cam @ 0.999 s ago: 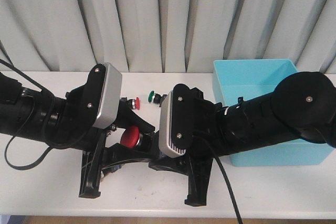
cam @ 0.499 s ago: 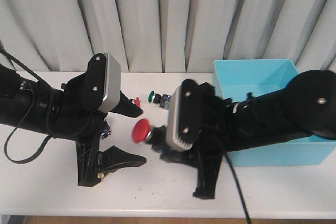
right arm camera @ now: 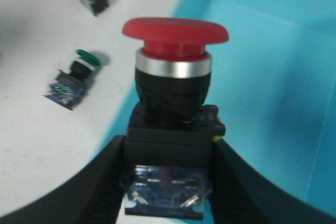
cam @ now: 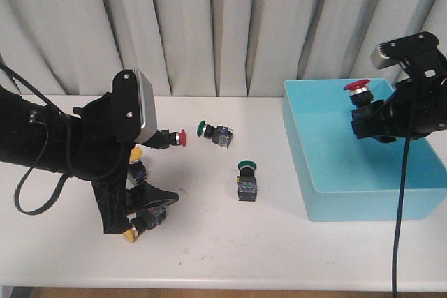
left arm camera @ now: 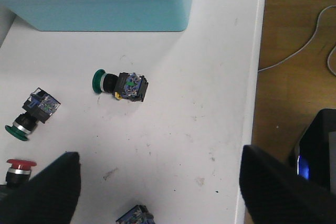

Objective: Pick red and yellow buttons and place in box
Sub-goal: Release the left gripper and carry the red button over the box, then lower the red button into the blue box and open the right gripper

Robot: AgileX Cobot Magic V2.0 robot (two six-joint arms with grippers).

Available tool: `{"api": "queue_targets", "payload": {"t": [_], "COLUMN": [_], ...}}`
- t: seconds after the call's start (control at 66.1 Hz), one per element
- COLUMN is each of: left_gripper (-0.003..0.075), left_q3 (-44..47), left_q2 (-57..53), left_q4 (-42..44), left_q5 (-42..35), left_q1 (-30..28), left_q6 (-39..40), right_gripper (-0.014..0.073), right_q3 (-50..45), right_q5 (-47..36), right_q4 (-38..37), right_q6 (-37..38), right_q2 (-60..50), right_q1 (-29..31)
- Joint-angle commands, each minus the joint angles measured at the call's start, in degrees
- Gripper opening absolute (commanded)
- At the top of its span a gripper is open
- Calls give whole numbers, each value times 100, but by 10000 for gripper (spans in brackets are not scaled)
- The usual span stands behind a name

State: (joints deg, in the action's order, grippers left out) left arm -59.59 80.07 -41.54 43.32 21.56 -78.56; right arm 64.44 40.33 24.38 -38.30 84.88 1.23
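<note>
Red button (right arm camera: pixel 175 85) w/ the big mushroom cap sits clamped in the right gripper (right arm camera: pixel 168 182), jaws closed on its blocky body, cap pointing up. In the front view the same button (cam: pixel 358 93) hangs above the far part of the box (cam: pixel 328 193), inside the rim line, so the release looks like a plain drop: box floor lies straight below the pincer, button's long axis roughly vertical. How high it hangs over the floor can't be judged.

Left gripper (cam: pixel 136 207) is spread wide, holding nothing, low over the table (cam: pixel 230 242) on the left side. It's the nearer arm to what remains: a small red-capped button (cam: pixel 174 137) just beyond it, lying on its side w/ cap toward the box, and yellow-capped ones (cam: pixel 130 235) right by its fingers.

Two green-capped switches lie mid-table, one near the far edge (cam: pixel 213 131), one closer to the box (cam: pixel 246 179); not task items.

Hard to see: yellow buttons are mostly hidden behind the left arm, so count and pose are unclear. The left wrist view cuts off the red one (left arm camera: pixel 18 167) at the frame edge, and the right wrist view is blurred at its edges.
</note>
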Motion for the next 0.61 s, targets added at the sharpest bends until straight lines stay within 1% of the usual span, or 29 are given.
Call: {"api": "queue_targets", "payload": {"t": [0.0,0.106,0.333,0.393,0.469,0.59], "left_gripper": [587,587,587,587,587,587], "left_q3": [-199,-199,-199,-199,-199,-199], "left_q2": [-152,-153,-153,-153,-153,-153], "left_q4": [-216,-221,-221,-221,-221,-221], "left_q5": [-162,-162,-162,-162,-162,-162], "left_q1": [10,10,10,10,10,10], "left_q6": [64,64,64,64,64,64], "right_gripper": [227,227,230,232,234,237], "right_q3": [545,1085,2050,2189,2298,2311], "right_q5": [177,315,848,931,979,934], "right_q4": [64,-434,-2131,-2438,-2628,-2633], "right_q6": [104,541,2165,2426,2623,2622], "right_q2": [356,1060,2408,2647,2913,3129], "right_q1": [209,199,199,199,199,199]}}
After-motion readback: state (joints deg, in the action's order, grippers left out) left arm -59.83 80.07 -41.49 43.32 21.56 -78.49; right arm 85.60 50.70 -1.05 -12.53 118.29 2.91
